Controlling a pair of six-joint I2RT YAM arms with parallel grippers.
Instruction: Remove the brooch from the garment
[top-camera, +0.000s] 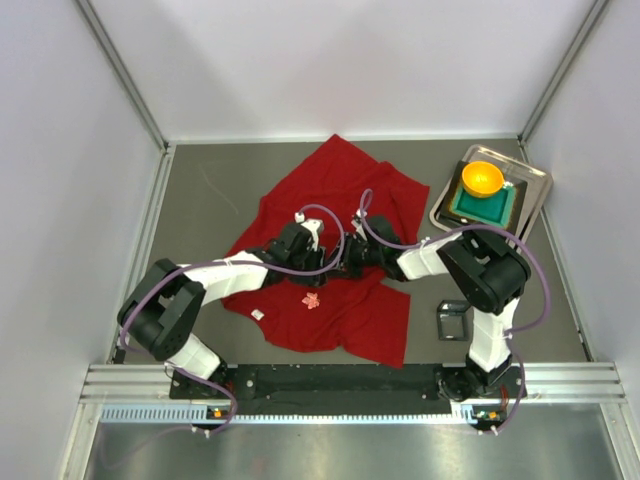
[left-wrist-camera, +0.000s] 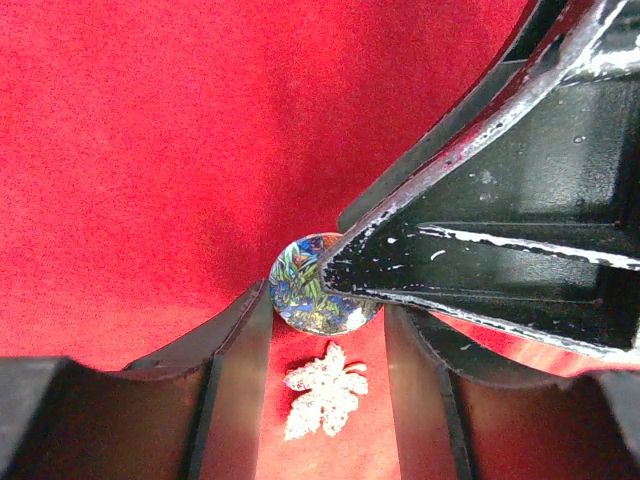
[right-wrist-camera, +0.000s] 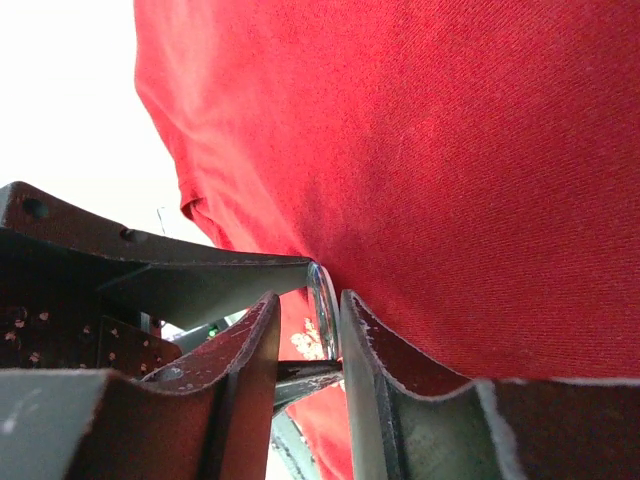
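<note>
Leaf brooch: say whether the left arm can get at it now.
Probably yes. The brooch lies uncovered on the garment between the left gripper's fingers, but behind their tips, which straddle a round badge; it would have to draw back.

The garment (left-wrist-camera: 150, 150) is matt red cloth with a fine knitted grain. The brooch (left-wrist-camera: 325, 390) looks pale, grainy and glittery; the round badge (left-wrist-camera: 305, 290) is smooth and glossy. The right gripper (right-wrist-camera: 308, 312) has black plastic fingers (left-wrist-camera: 500, 200), scuffed white along their edges.
</note>
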